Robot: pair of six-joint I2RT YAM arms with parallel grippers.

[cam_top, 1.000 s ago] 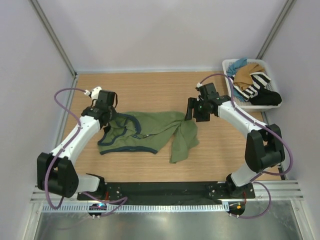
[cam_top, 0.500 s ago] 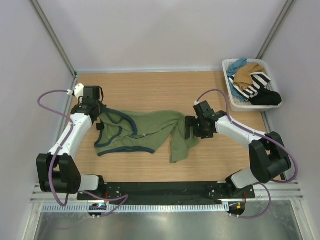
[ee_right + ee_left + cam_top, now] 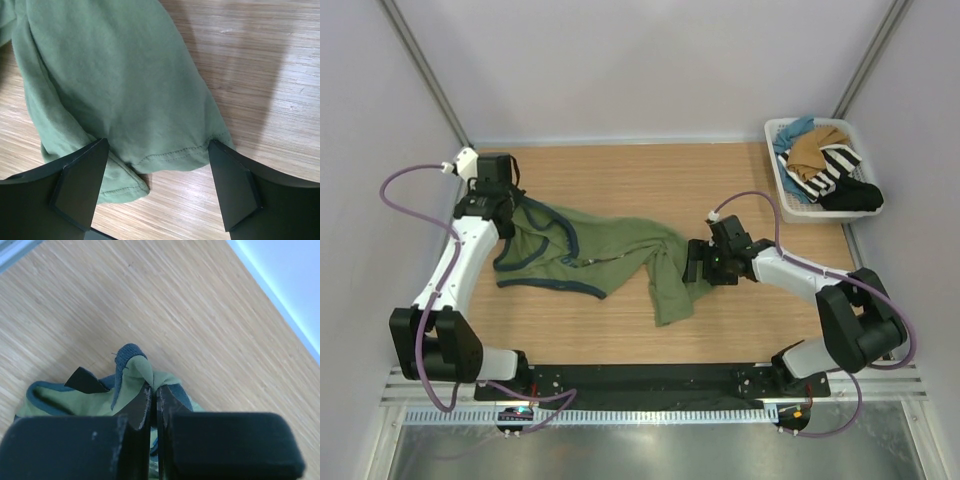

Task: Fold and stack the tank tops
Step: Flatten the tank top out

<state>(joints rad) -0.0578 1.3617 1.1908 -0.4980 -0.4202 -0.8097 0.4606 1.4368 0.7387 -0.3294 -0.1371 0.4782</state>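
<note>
Left tool (image 3: 154, 395) is clenched on the trimmed strap of the olive green tank top (image 3: 610, 250); right tool (image 3: 156, 150) gapes wide, the top's hem between its fingers on the desk (image 3: 620, 175)

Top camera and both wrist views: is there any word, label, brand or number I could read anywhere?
No text can be read in any view.
olive green tank top: no print or tag showing.
basket: no lettering visible on it or on the clothes inside.
</note>
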